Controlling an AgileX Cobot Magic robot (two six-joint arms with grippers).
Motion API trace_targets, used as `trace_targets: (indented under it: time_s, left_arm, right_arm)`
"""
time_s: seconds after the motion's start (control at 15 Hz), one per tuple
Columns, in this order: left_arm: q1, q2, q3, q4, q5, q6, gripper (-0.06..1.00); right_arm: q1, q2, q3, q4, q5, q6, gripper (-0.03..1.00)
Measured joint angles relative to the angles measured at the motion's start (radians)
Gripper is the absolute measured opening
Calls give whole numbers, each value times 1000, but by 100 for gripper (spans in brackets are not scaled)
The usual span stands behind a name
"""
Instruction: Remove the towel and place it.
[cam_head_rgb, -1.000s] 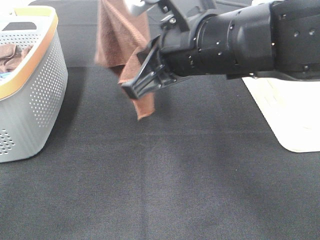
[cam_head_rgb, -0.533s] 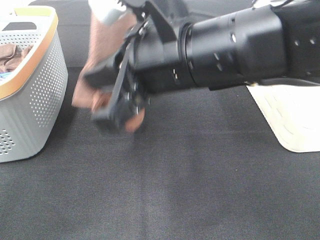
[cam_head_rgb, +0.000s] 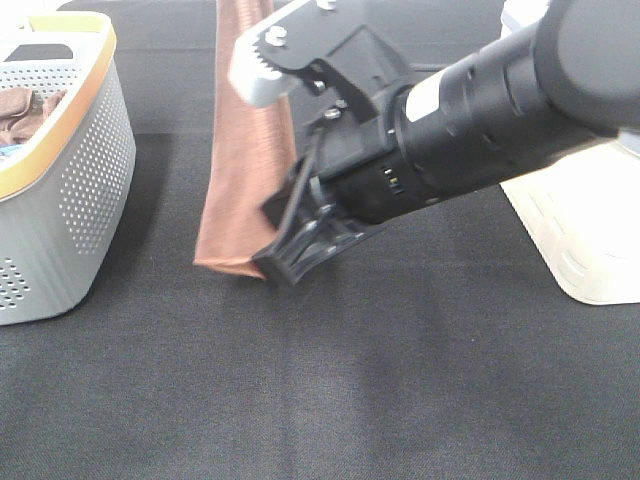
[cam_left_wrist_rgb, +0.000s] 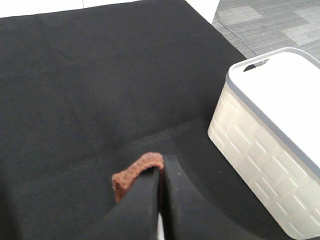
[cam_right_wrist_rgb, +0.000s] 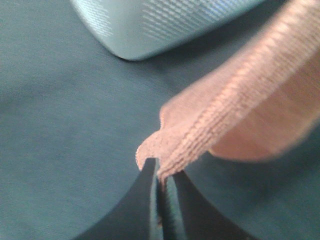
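Surface: black cloth-covered tabletop (cam_head_rgb: 420, 400), fills ext view, bare thru centre & 6 o'clock.
R arm: bulky black robot arm (cam_head_rgb: 480, 120) coming in from 3 o'clock, reaching across to centre.
Basket: grey perforated plastic basket w/ orange rim (cam_head_rgb: 90, 170) at 9 o'clock. Brown fabric (cam_head_rgb: 20, 110) inside, can't tell what.
Bin: white ribbed plastic bin w/ grey-edged open top at 3 o'clock, no lid.
Towel: long brown terry towel (cam_head_rgb: 245, 170), pulled into a taut band from 12 o'clock (runs out of frame) down to centre. Near basket but apart. Low corner near or on the cloth, can't tell which.
R gripper: right gripper (cam_head_rgb: 290, 255) at centre, jaws clenched on towel's lower hem. Wrist view shows hem pinched right at the tips.
L gripper: left gripper (cam_left_wrist_rgb: 162, 170) out of ext frame, 12 o'clock side. Jaws pinched tight on a small fold of towel edge.
Step (my read): towel stretched btw both grippers, prob. ready to be laid flat.
How to do it well:
- Hold both pinches firm. Bites look shallow, esp. R, so hem could slip if tension jumps.
- Move arms together & lower evenly so band settles w/o twist around centre to 6 o'clock.
- Stay clear of basket wall at 9 o'clock.
- Let go only once fabric lies on the cloth.
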Motion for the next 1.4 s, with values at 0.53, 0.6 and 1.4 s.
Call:
trace_targets:
  time_s: [0.53,0.6,1.4]
  left_arm:
    - [53,3,-3,155,-109,0,0]
    - [70,13,-4,157,-130,0,0]
    - [203,296,-5,182,-668,0,0]
  right_arm:
    - [-117,-16,-153,-605,98,650,0]
    - [-166,-16,-183,-609,97,658,0]
    - [-450,228,-583,-683,-182,513,0]
